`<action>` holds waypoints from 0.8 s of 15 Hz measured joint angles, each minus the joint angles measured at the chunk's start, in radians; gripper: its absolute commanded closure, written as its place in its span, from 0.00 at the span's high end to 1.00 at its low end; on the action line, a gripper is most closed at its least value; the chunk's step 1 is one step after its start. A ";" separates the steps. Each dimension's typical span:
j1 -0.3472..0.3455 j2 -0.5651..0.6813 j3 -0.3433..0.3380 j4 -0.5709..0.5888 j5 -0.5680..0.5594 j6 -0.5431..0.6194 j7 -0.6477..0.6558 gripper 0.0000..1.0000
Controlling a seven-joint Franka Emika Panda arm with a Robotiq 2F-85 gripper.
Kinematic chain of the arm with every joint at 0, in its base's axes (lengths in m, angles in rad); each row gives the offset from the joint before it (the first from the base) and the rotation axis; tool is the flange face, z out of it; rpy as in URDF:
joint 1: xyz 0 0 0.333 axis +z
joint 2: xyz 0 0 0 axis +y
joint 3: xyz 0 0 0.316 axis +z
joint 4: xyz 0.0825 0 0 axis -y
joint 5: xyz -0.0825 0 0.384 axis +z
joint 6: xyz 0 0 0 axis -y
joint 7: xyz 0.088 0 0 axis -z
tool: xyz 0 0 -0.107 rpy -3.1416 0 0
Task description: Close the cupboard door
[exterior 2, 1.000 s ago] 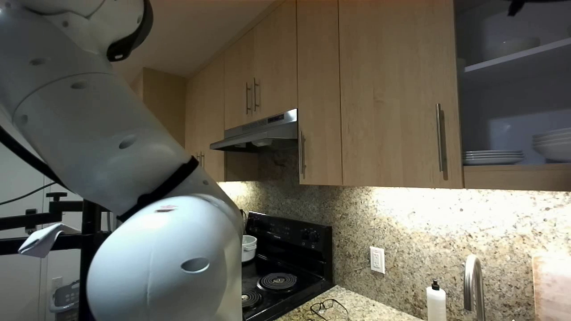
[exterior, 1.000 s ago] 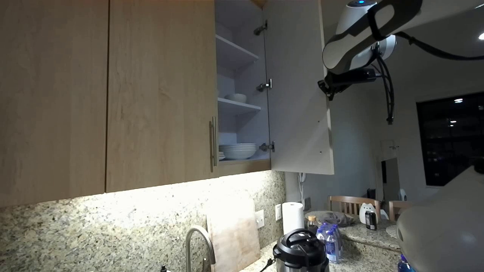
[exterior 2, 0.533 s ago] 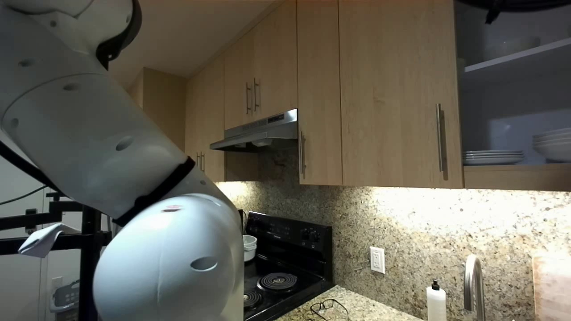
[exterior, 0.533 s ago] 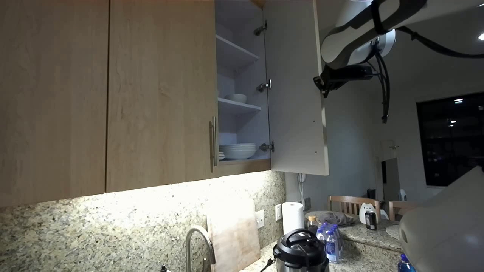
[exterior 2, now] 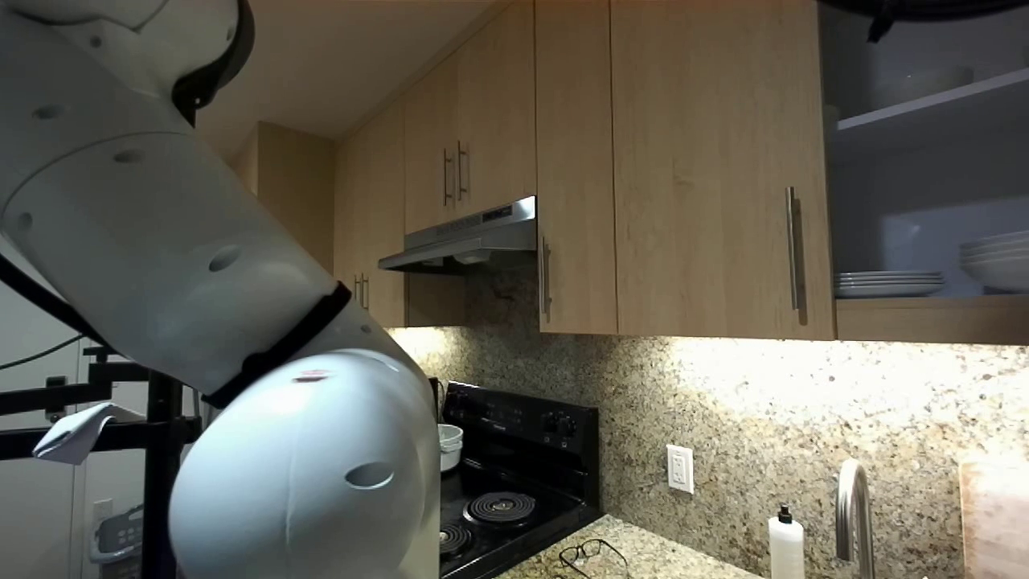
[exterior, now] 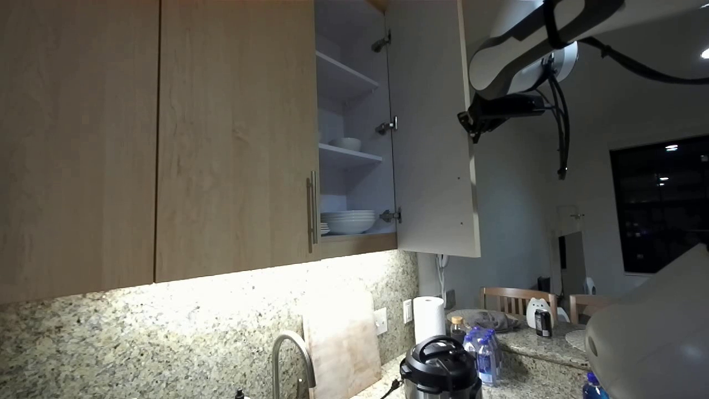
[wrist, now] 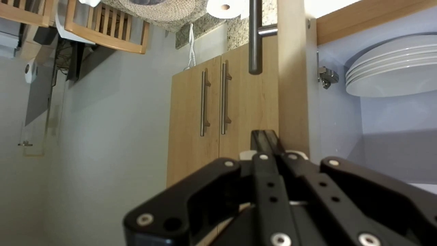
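Cupboard (exterior: 360, 245): wall-hung, light wood, white within, one bay standing open. I count two shelves (exterior: 354, 157) above the bay floor; its crockery, all white, is itemised below.

Stove (exterior 2: 522, 458): black, coil burners. Bears one pot (exterior 2: 450, 448), white, partly behind my arm (exterior 2: 185, 217); its contents I cannot make out.

Door (exterior: 432, 138): the task's item. Hangs at the bay's side on three hinges (exterior: 386, 126), well out from the cupboard, white inner face showing in an exterior view. Light wood edge and slim metal handle (wrist: 255, 37) appear in my wrist view.

Matching doors (exterior: 238, 138): two, light wood, closed flat, next to the bay.

Cutting board (exterior: 342, 343): upright against the backsplash (exterior: 166, 332).

Cooker (exterior: 441, 363): black lid on, contents hidden.

Bottles (exterior: 485, 354): clear, labelled, blue-capped, bunched beside the cooker.

Gripper (wrist: 268, 135): black, mine. Fingers (wrist: 260, 140) together, tip beside tip, on the handle side of the door's free edge; whether they touch the door I cannot tell.

Paper roll (exterior: 429, 318): white, upright, behind the cooker.

Bowls (exterior: 349, 223): nested stack, on the bay floor.

Plates (exterior 2: 888, 284): stacked flat, near the bowls, same floor.

Single bowl (exterior: 345, 143): on the lower shelf.

Pump bottle (exterior 2: 786, 547): white, black top, near the faucet (exterior 2: 846, 515).

Glasses (exterior 2: 592, 555): dark frames, on the counter (exterior 2: 667, 555) by the stove.

Can (exterior: 543, 323): black, upright.
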 measured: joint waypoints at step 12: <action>0.079 0.000 0.105 0.053 0.001 -0.158 0.000 0.00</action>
